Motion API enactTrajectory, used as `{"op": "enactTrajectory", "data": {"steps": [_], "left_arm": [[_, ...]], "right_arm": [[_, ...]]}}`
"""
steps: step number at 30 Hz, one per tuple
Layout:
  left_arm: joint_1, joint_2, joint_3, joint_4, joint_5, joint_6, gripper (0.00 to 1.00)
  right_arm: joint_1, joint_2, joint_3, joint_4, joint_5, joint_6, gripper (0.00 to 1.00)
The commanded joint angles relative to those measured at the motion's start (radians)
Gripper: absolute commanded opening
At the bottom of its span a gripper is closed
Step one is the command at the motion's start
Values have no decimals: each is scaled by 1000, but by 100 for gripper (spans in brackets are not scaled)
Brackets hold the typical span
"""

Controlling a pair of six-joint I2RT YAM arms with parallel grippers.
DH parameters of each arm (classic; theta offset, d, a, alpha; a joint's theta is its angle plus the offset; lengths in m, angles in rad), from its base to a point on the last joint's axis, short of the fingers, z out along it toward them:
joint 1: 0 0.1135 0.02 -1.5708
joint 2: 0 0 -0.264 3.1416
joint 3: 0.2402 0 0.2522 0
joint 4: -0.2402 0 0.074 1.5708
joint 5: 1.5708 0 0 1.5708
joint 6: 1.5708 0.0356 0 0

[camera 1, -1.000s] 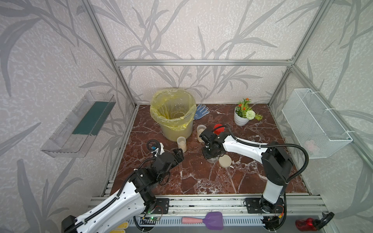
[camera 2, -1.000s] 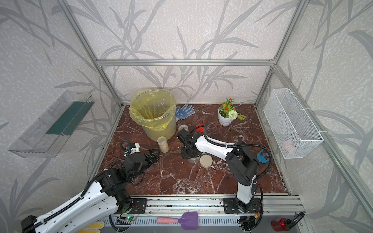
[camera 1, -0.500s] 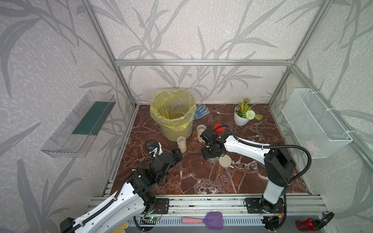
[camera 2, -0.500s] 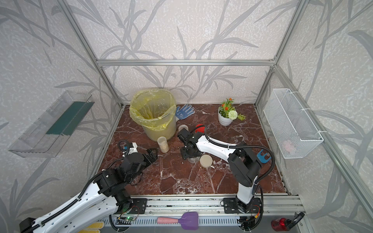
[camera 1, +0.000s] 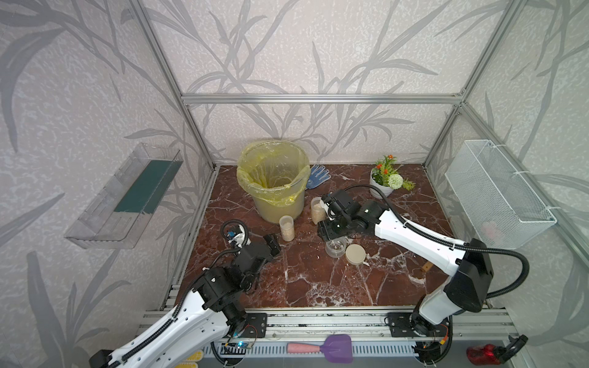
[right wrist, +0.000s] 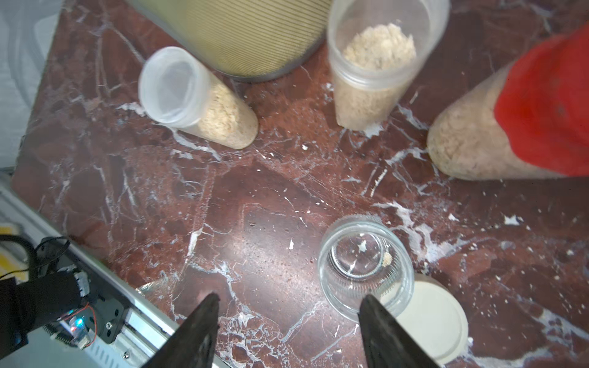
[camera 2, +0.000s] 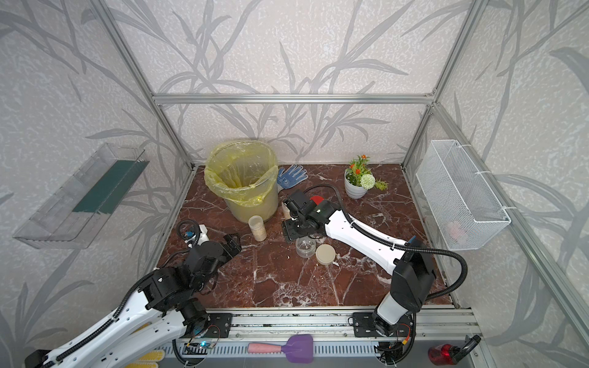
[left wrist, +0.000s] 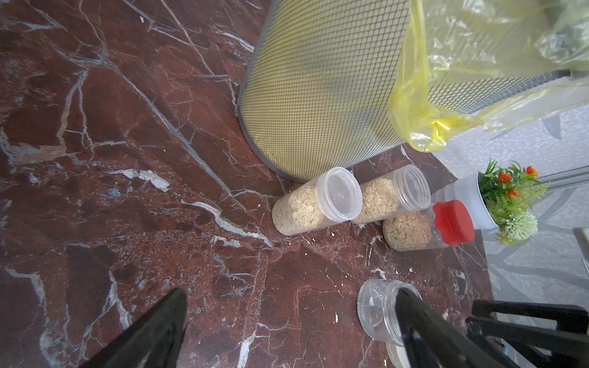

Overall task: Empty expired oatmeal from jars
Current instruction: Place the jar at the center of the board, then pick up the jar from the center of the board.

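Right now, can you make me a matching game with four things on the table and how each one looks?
Things:
1. squat jar
2. beige lid
3. red-capped jar
4. bucket

How they look:
A. closed, with oatmeal inside
B. lined with a yellow bag
C. open and almost empty
D. lying flat on the table

Right pairs: 1-C, 2-D, 3-A, 4-B
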Motion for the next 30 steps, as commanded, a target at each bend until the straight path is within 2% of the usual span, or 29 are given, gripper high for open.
{"op": "enactTrajectory", "data": {"steps": [1,6,10,21,30], "left_arm": [[-1,31,47,-81,-57,-11,99],[-2,71,72,-122,-68,-13,99],[-1,49,42,-138,-129,-12,99],[-2,-231,-80,-86,-172,88,99],[-2,-351,-121,-73,-186,143,99]], "right_arm": [[45,11,24,105,-72,-127,70],[114,106,63,231,-8,-232,74],[132,209,113,286,23,-251,78],[133,397,266,281,106,-213,83],[133,532,400,261,159,-190,82]]}}
